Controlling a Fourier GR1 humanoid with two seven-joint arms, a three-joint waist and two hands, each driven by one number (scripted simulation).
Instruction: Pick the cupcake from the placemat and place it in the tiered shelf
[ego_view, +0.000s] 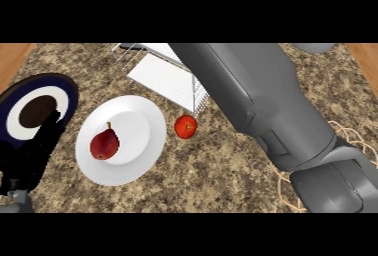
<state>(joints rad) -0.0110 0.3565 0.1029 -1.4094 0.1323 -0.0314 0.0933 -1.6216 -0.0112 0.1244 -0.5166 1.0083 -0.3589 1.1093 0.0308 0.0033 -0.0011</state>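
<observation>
Counter (214, 172): speckled brown stone, with a wooden strip along the view's left and right edges.
Tiered shelf (164, 75): white, with thin wire legs, stood at the far middle of the counter; its right side was hidden behind the right forearm.
Right forearm (251, 100): grey and bulky, it ran from the lower right corner up across the shelf toward the top edge.
Right hand: out of sight past the top of the view, so the state of its fingers could not be told.
Cupcake: could not be seen anywhere, neither on the placemat nor on the visible part of the shelf.
Placemat (351, 138): pale woven strands at the right edge, mostly covered by the forearm.
Left hand (31, 152): black, rested at the left edge with its fingers (52, 122) straight, pointed up and close together, holding nothing.
Dark blue plate (65, 86): at the far left, with a white ring and a brown centre, partly overlapped by the left hand.
White plate (140, 112): just right of the left hand.
Red pear (104, 144): lay on the white plate, stem pointed away.
Tomato (186, 126): on the bare counter between the white plate and the forearm, just in front of the shelf.
</observation>
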